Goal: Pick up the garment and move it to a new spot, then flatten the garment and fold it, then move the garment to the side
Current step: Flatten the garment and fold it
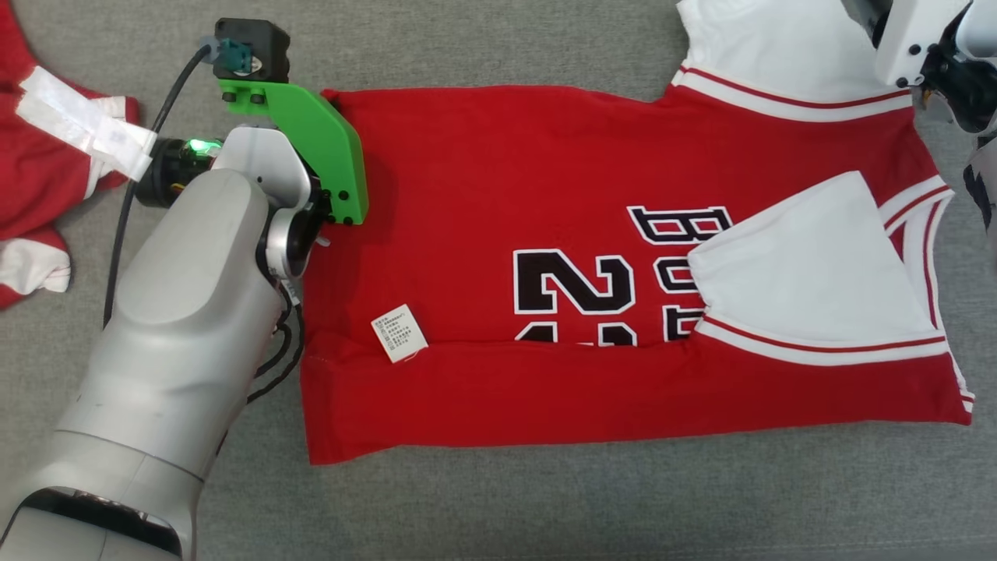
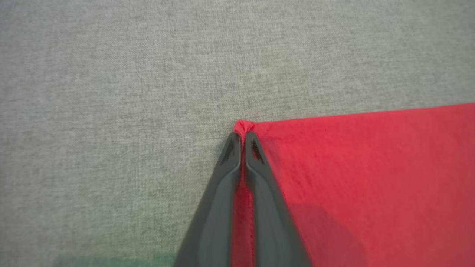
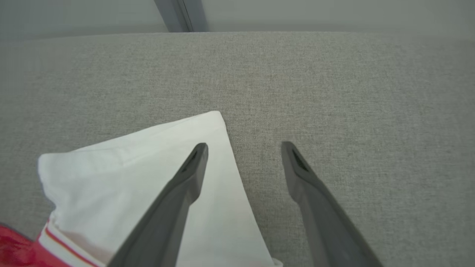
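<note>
The garment [image 1: 545,195] is a red jersey with white sleeves and black lettering, lying sideways and partly folded on the grey surface, its near edge turned over. In the left wrist view my left gripper [image 2: 243,139] is shut on the garment's red hem corner [image 2: 243,126], a small bunch of cloth showing above the tips. In the head view the left arm stands over the garment's far left corner, fingers hidden under the green bracket [image 1: 319,140]. My right gripper [image 3: 243,148] is open above the white sleeve [image 3: 148,167], one finger over the cloth, the other over bare grey fabric.
Another red and white garment [image 1: 39,179] lies at the left edge of the head view, with white tape on the left arm's cable partly hiding it. A white care tag [image 1: 399,333] sticks up from the jersey's fold. The grey surface's far edge [image 3: 237,32] appears in the right wrist view.
</note>
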`<state>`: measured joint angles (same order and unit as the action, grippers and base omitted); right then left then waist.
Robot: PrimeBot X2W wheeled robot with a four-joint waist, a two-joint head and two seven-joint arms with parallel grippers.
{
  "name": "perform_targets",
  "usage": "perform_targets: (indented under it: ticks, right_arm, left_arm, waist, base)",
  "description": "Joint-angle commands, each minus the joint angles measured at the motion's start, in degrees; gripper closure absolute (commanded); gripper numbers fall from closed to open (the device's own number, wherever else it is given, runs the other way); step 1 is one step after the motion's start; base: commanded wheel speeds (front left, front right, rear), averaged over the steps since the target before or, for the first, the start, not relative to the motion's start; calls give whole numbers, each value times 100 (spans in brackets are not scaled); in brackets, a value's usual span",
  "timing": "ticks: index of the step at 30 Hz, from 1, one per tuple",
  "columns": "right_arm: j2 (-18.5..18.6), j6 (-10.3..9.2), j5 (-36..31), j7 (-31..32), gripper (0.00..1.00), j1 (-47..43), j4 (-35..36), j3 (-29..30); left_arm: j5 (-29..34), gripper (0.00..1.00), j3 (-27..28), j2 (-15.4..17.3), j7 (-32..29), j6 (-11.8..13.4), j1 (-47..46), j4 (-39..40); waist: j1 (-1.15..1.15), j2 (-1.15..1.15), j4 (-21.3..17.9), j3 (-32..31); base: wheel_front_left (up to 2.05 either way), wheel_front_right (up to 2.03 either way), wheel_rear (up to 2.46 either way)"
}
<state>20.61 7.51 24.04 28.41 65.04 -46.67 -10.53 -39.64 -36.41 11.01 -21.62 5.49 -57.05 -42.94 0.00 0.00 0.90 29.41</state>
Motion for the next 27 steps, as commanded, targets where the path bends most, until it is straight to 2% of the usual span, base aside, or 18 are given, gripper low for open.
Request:
perform_targets:
  ticks: [1,9,14,15,16,17,19,21,27]
  right_arm:
    - [45,-4,-75,-52,0,71,-130,2]
    - [167,-5,-310,-153,0,335,-597,18]
    - [75,-2,-324,-47,0,290,-769,-186]
    - [49,-1,-289,16,24,273,-798,-231]
    - [36,0,-260,85,60,257,-838,-287]
    - [19,0,-233,183,77,234,-882,-355]
    - [19,-1,-171,328,100,196,-910,-448]
    - [116,-3,-193,366,100,204,-887,-509]
    - [290,-9,-235,-469,100,321,-620,-442]
  left_arm:
    - [-5,100,-151,-151,-66,-57,208,-133]
    - [73,100,-271,-296,92,-128,69,77]
    - [55,100,-309,-315,155,-137,121,130]
    - [58,100,-316,-310,172,-134,131,133]
    - [58,100,-319,-310,189,-127,145,133]
    - [59,100,-329,-309,193,-119,165,126]
    - [51,100,-341,-309,222,-116,197,107]
    - [54,100,-321,-293,295,-106,185,112]
    - [255,100,-207,-199,976,67,86,146]
  waist:
    - [0,0,200,163]
    - [0,0,483,399]
    - [0,0,541,491]
    - [0,0,543,510]
    - [0,0,542,522]
    - [0,0,537,528]
    - [0,0,526,524]
    - [0,0,511,491]
    - [0,0,432,302]
  base:
    - [0,0,0]
    - [0,0,0]
    - [0,0,0]
    - [0,0,0]
    - [0,0,0]
    - [0,0,0]
    - [0,0,0]
    - [0,0,0]
    - [0,0,0]
